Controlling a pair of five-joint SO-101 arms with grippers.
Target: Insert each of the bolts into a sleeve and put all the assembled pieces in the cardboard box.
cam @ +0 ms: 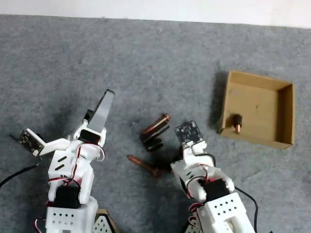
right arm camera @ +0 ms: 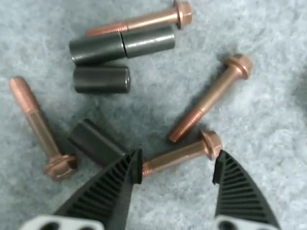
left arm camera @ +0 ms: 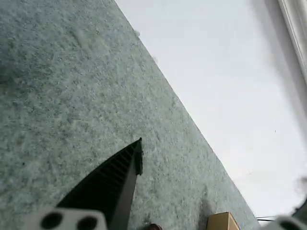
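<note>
Evidently the step in hand is picking up a loose bolt for insertion. One assembled piece already rests in the cardboard box at the right. The loose bolts and dark sleeves lie in a cluster at mid-worktop, between the two arms.

The right claw is spread and hangs low over that cluster. One bolt lies flat between its fingers, not yet pinched. That bolt's long axis runs across the opening, from one finger to the other. Its flanged head sits by one fingertip and its threaded tip by the other, close beside a sleeve that lies at an angle to it.

By my judgement, closing as things stand would press the bolt end to end. The next move therefore calls for a wrist turn to bring the pads across the shank, then a lift toward a sleeve mouth. That nearest sleeve could get nudged on the way.

The left claw sits to the left of the cluster, pointing far and right; it is spread wide open.
</note>
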